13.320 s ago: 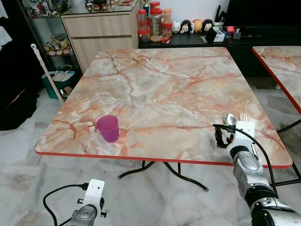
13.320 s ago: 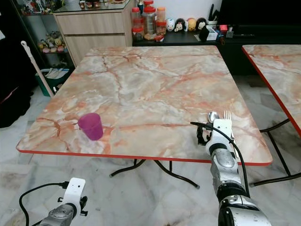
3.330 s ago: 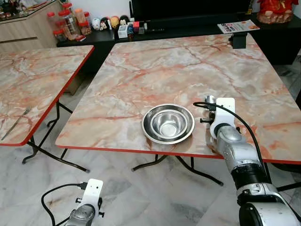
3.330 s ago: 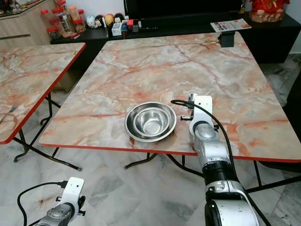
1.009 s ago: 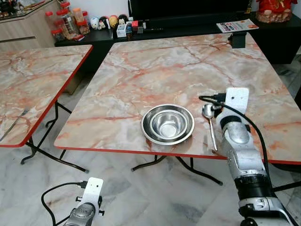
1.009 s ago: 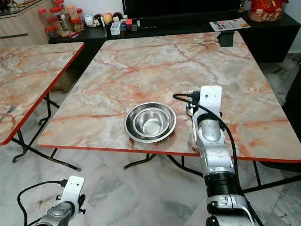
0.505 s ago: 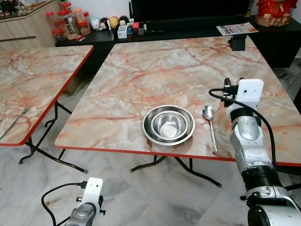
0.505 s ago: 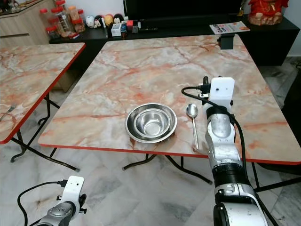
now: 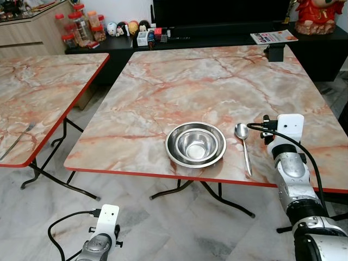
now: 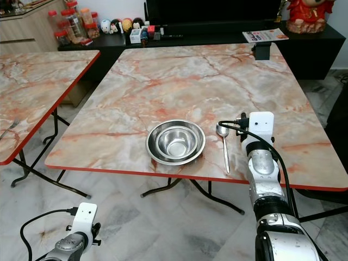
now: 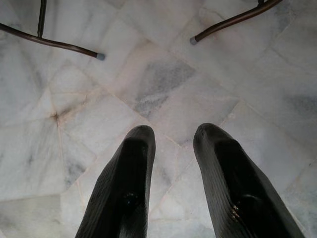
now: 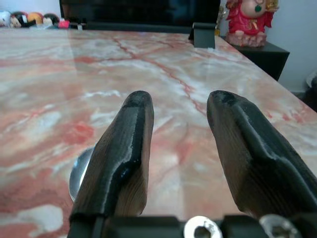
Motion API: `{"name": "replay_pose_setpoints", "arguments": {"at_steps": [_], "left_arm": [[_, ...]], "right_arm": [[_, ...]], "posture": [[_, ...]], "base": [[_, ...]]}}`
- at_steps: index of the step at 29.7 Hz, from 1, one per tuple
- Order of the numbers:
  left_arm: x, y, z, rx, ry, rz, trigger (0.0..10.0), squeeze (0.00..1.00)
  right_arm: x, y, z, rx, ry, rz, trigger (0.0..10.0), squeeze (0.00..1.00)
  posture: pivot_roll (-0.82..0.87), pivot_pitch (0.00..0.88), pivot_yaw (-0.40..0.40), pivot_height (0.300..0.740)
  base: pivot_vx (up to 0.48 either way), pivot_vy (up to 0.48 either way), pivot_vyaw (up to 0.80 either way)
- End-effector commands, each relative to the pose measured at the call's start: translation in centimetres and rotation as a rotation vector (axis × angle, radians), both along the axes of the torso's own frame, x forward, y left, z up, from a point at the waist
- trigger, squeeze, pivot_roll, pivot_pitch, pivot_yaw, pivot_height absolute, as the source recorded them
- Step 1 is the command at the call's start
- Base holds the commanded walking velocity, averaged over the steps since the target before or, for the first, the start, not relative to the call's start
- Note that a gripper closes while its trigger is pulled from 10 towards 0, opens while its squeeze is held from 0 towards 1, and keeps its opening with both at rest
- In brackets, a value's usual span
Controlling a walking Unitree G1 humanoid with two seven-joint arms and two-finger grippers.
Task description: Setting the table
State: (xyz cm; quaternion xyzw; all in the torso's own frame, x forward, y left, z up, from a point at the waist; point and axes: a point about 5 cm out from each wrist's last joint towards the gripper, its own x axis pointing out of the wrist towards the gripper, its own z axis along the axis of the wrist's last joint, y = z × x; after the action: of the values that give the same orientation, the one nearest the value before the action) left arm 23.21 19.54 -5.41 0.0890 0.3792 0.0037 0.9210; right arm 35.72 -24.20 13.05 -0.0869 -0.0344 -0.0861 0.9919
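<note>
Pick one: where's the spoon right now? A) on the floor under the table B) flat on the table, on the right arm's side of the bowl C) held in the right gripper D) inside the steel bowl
B: the spoon lies flat on the table beside the bowl, on the right arm's side of it, and the right gripper is open with nothing between its fingers.

No text can be read: the printing on the magazine (image 9: pixel 273 37) on the dark sideboard (image 9: pixel 228 38) is too small.
</note>
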Motion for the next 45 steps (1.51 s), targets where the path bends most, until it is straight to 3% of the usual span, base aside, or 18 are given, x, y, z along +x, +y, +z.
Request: {"name": "replay_pose_setpoints", "arguments": {"at_steps": [1, 24, 45], "left_arm": [[-0.4, 0.4, -0.2, -0.007, 0.003, 0.018, 10.0, 0.0], [-0.4, 0.5, -0.2, -0.003, 0.001, 0.027, 10.0, 0.0], [-0.6, 0.8, -0.2, 0.008, 0.001, 0.032, 10.0, 0.0]], "right_arm": [[0.4, 0.4, 0.6, 0.005, -0.027, 0.018, 10.0, 0.0], [1.1, 1.7, 1.0, 0.037, -0.053, 0.04, 10.0, 0.0], [0.8, 1.8, -0.5, 0.073, 0.012, 0.027, 10.0, 0.0]], "posture": [[-0.09, 0.033, 0.091, 0.74], [-0.08, 0.029, 0.098, 0.74], [-0.07, 0.035, 0.101, 0.74]], "base": [[0.0, 0.368, 0.0], [0.0, 0.404, 0.0], [0.0, 0.422, 0.0]]}}
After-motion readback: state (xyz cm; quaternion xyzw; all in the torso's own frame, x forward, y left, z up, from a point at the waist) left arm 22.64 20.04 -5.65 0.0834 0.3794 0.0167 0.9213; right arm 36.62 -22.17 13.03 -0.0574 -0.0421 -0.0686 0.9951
